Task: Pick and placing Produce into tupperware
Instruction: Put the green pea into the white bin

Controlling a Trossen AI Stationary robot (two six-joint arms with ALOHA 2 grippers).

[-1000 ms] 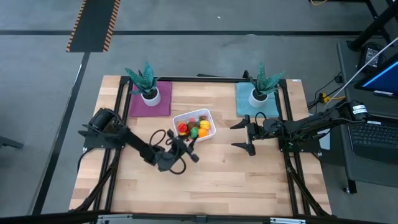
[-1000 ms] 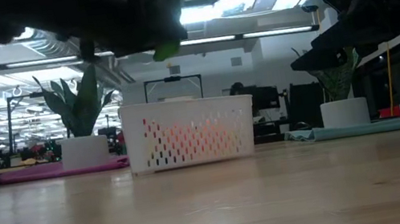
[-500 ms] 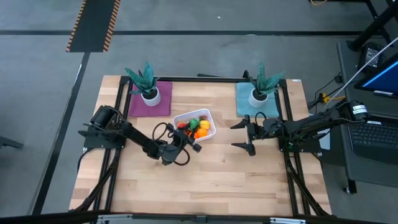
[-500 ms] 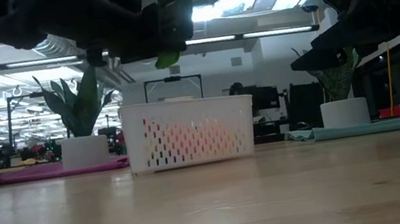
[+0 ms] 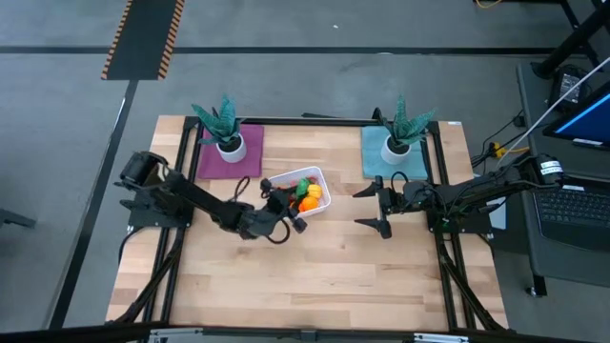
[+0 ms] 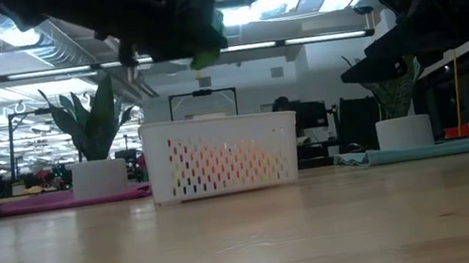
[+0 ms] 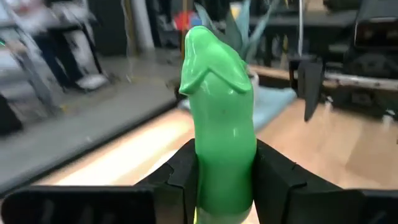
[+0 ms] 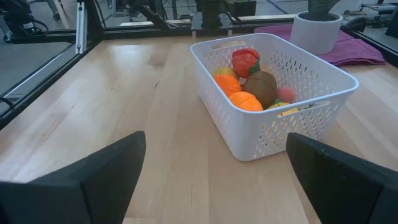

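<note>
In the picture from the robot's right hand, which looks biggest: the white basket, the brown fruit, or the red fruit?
1. White basket: clearly largest; it holds the others.
2. Brown fruit.
3. Red fruit: looks only slightly smaller, and it sits farther back, so these two are unsure.

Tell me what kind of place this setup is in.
Probably a robotics lab or open office: a wooden workbench in a metal frame, ceiling strip lights, and a laptop alongside.

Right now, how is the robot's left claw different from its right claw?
The left gripper is shut on the green produce piece, while the right gripper is open and holds nothing. The left gripper hangs at the white basket holding the other produce; the right gripper waits off to the basket's side, nearer the teal mat. Both are dark, two-fingered and above the table.
</note>
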